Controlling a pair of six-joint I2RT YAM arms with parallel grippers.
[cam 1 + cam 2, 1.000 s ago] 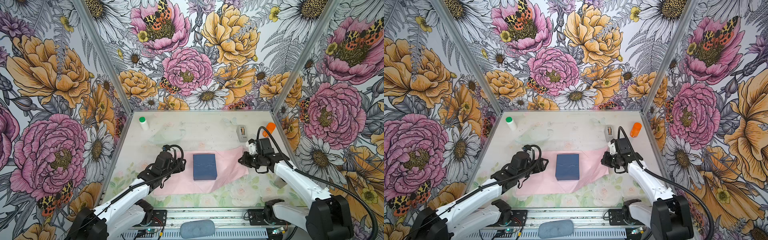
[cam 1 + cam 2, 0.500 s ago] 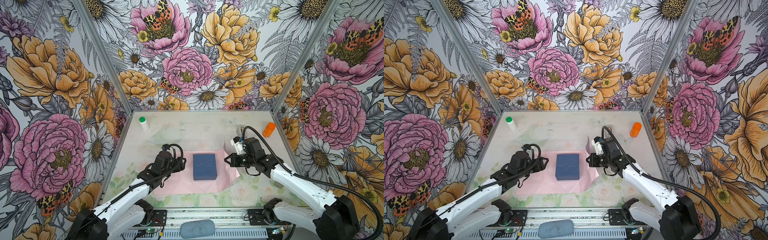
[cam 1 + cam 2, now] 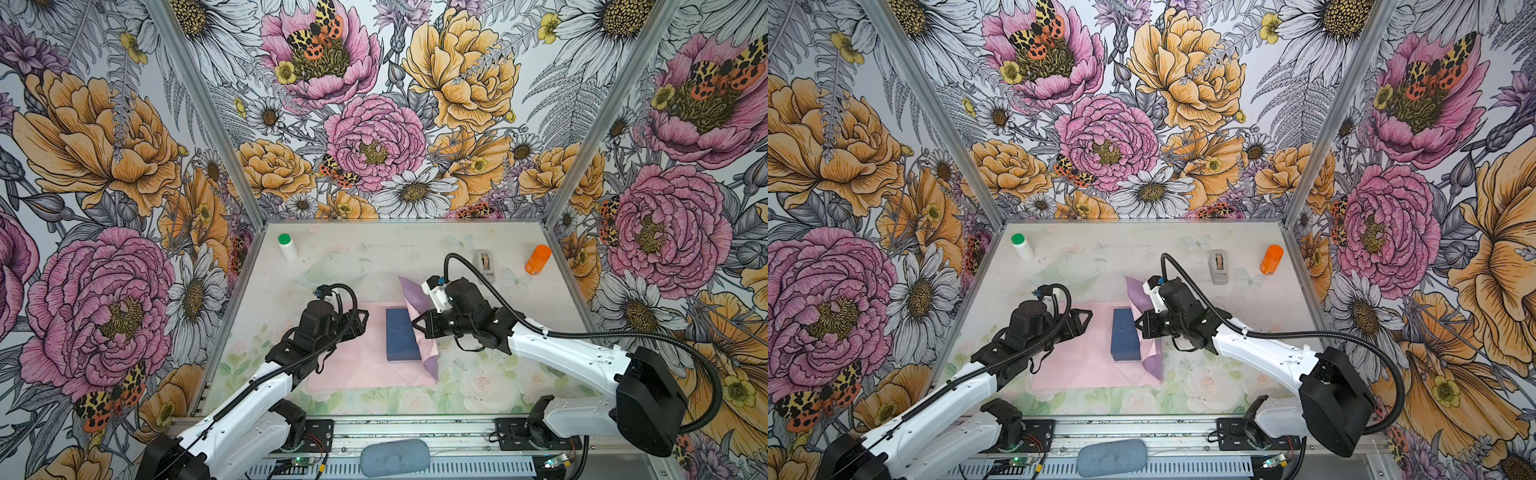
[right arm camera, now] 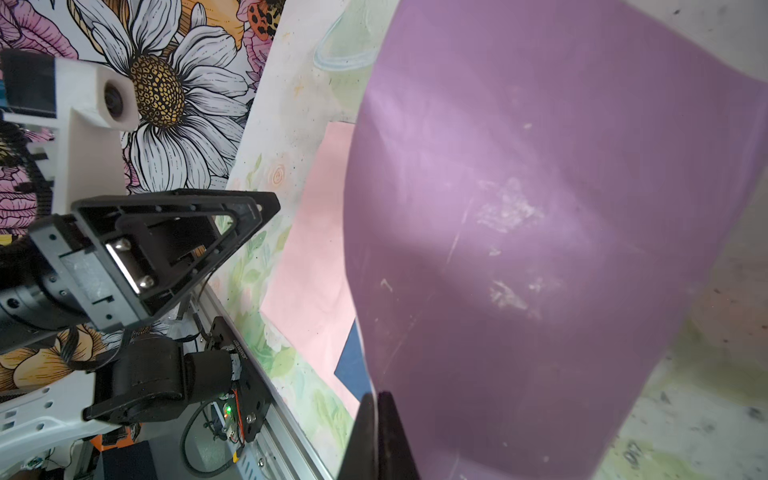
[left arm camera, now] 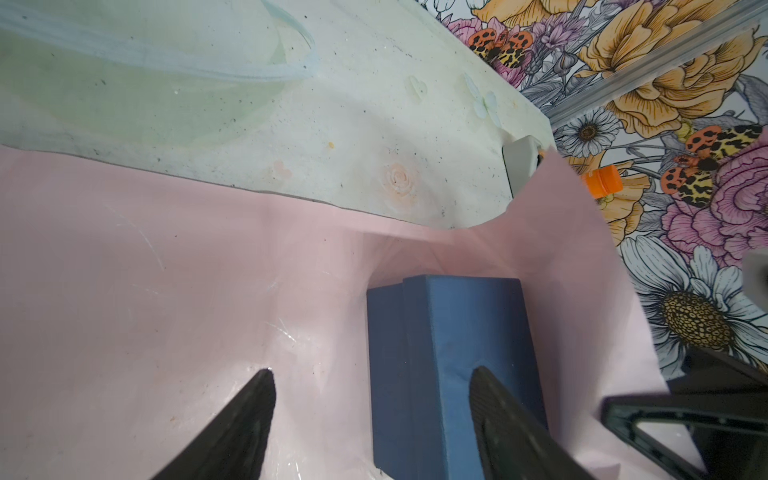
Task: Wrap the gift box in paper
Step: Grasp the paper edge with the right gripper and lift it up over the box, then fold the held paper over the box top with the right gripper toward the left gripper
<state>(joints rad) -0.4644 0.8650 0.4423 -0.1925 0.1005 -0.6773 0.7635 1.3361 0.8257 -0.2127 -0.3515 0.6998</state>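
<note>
The navy-blue gift box [image 3: 401, 334] [image 3: 1124, 334] [image 5: 449, 353] lies on the pale-pink paper [image 3: 357, 368] [image 3: 1075, 361] [image 5: 166, 270] in both top views. My right gripper [image 3: 415, 322] [image 3: 1138, 322] [image 4: 378, 395] is shut on the paper's right edge. It holds that flap [image 4: 540, 228] raised, lilac underside showing, over the box's right side. Only a corner of the box [image 4: 351, 365] shows in the right wrist view. My left gripper [image 3: 363, 324] [image 3: 1088, 322] [image 5: 374, 374] stands open just left of the box, one fingertip [image 5: 482, 382] before the box's top. It does not touch the box.
At the back stand a white bottle with a green cap [image 3: 286, 247], a grey tape dispenser [image 3: 484, 262] and an orange bottle [image 3: 537, 259]. A dish [image 5: 145, 62] printed on the table top shows behind the paper. A grey pad [image 3: 395, 457] sits on the front rail.
My right gripper has moved left towards the box, lifting the paper's right side and folding it up over the box's right edge. The left arm has risen slightly.
</note>
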